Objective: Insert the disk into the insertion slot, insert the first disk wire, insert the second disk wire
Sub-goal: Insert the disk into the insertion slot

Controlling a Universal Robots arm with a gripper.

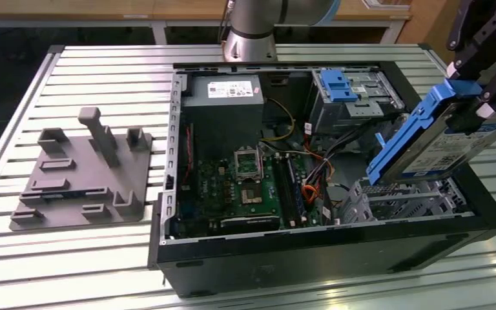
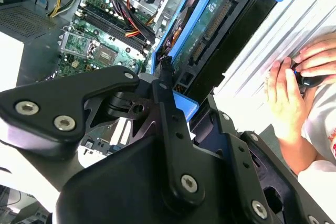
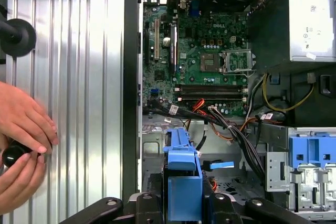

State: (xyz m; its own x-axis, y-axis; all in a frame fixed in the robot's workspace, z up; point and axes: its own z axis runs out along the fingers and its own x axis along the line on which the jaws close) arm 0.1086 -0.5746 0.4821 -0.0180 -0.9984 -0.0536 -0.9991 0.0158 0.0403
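Between the clamped jaws of the gripper (image 1: 480, 110), the disk (image 1: 438, 147) is held tilted above the insertion slot (image 1: 403, 201); for insertion, levelling is needed.

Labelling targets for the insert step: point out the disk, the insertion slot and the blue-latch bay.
the disk (image 1: 444, 150): exterior view, labelled face.
the insertion slot (image 1: 396, 201): exterior view, perforated side wall.
the blue-latch bay (image 1: 340, 87): exterior view, blue latch.

Slatted metal worktop (image 1: 101, 71) carries open black computer case (image 1: 317, 252) toward the exterior view's right; grey fixture plate (image 1: 75, 187) with upright posts just beside it, toward the exterior view's left
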